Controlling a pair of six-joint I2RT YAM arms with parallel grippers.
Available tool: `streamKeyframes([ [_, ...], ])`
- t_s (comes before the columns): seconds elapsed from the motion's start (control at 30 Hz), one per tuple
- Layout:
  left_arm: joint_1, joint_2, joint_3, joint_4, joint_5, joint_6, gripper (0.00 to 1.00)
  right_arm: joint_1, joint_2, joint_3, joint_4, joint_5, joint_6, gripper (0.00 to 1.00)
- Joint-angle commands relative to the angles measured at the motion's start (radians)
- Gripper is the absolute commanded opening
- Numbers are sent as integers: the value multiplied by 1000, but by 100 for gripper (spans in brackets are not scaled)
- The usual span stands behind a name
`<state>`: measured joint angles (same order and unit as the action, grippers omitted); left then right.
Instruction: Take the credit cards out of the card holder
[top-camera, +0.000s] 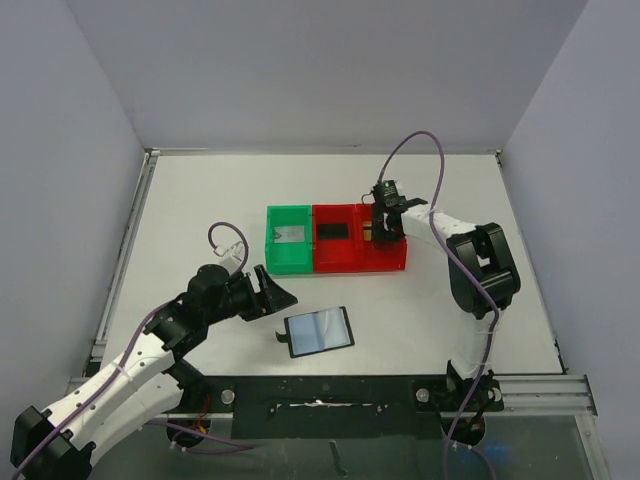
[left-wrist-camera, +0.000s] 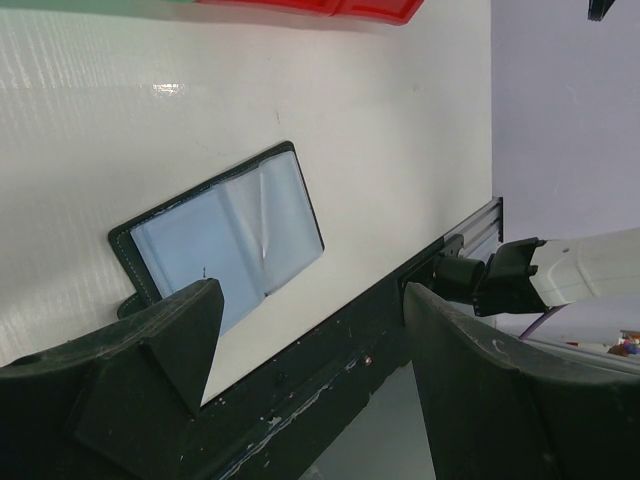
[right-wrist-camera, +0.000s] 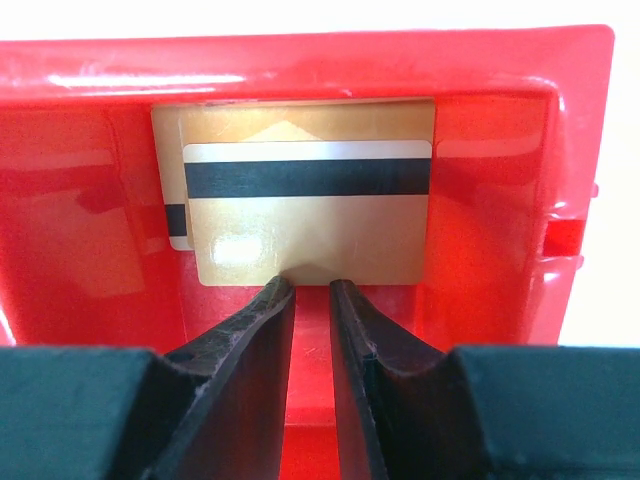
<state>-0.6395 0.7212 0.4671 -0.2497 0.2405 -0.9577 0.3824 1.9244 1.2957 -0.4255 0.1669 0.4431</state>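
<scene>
We judge it nearly done: the card holder (top-camera: 319, 332) lies open, seemingly empty, by the wide-spread left gripper (top-camera: 275, 297), the grey card (top-camera: 289, 235), black card (top-camera: 338, 232) and gold card (right-wrist-camera: 312, 215) sit in the bins (top-camera: 337, 262), and whether the barely parted right gripper (right-wrist-camera: 310, 285) pinches the gold one we cannot tell.

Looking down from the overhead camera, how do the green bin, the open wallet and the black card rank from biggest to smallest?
Largest, tied: the green bin and the open wallet look about alike here, so I won't rank them.
Smallest: the black card, lying in the middle red bin.
</scene>
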Motion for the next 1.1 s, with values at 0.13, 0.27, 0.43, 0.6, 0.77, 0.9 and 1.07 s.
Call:
streamKeyframes([
  [0.13,5,0,13,47,8,5,71,10,2,20,76,63,10,23],
  [0.27,5,2,13,47,11,7,71,11,6,25,86,72,8,23],
  [0.43,5,-3,11,44,11,5,71,11,19,36,87,82,5,23],
  [0.6,5,-5,14,42,11,4,71,15,4,31,82,70,0,24],
  [0.77,5,-3,13,46,11,4,71,30,-52,12,82,56,-8,25],
  [0.9,4,6,14,53,14,6,71,43,-75,-6,83,52,-1,26],
  [1.07,5,9,13,57,16,7,71,46,-75,-40,95,49,19,26],
])
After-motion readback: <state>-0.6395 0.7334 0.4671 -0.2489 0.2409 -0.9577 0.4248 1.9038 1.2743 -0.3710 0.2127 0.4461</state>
